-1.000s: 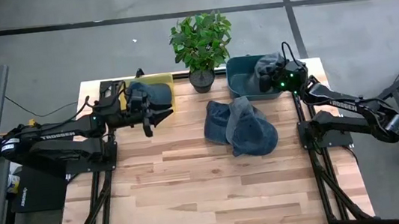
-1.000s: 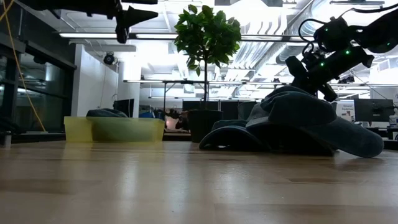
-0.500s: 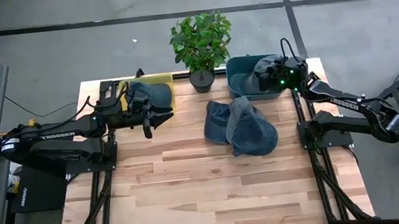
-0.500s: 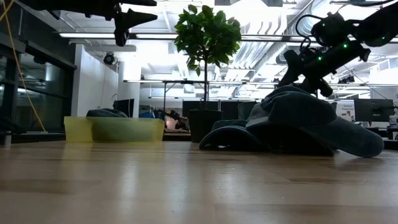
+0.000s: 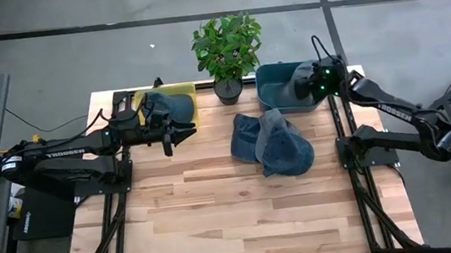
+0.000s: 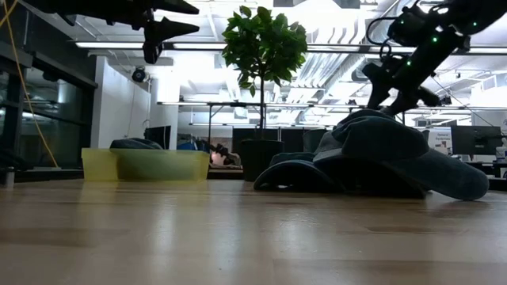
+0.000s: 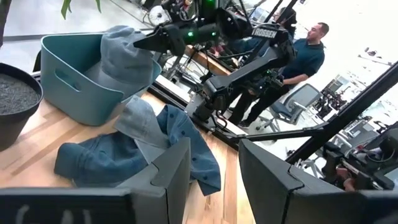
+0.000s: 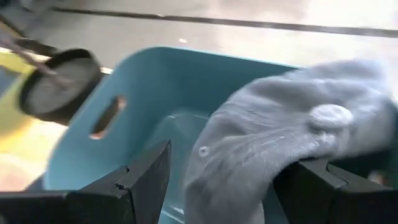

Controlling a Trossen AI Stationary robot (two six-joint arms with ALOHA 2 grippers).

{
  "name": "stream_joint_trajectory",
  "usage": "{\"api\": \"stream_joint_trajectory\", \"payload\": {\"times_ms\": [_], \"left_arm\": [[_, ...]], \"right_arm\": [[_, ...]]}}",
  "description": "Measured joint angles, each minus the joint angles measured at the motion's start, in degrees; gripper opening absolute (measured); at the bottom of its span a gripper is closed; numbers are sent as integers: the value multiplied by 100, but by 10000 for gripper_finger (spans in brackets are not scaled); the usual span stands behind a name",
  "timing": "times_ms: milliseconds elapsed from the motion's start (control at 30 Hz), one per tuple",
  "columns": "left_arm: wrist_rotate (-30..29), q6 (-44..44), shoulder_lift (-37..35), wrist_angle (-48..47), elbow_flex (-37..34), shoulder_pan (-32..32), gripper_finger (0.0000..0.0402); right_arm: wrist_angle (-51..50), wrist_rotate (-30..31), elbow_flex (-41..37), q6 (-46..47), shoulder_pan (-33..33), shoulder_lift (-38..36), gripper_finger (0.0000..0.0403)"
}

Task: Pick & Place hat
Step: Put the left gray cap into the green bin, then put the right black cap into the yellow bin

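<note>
Left gripper [image 5: 182,131] poised above counter [image 5: 219,221] beside yellow bin [image 5: 177,91], fingers part-spread, empty. Right gripper [image 5: 304,84] over teal bin [image 5: 269,96], fingers released; grey hat [image 8: 280,143] inside bin. Lift straight up before retreating, avoiding brim snag. Plant [image 5: 227,45] near; open room toward denim hats [image 5: 274,142].
</note>
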Motion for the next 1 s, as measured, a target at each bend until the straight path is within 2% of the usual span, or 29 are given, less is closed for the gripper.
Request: {"api": "stream_joint_trajectory", "payload": {"times_ms": [200, 567, 800, 1000], "left_arm": [[-2, -6, -1, 1, 0, 0, 136], [-4, -211, 163, -11, -1, 0, 136], [267, -634, 699, 75, -2, 0, 136], [724, -872, 1372, 1050, -2, -11, 136]], "right_arm": [[-1017, 625, 527, 217, 0, -1, 253], [-1712, 632, 1004, 374, 0, -4, 252], [-1716, -143, 1004, 532, 86, -8, 252], [-1716, -663, 1004, 530, 369, -190, 252]]}}
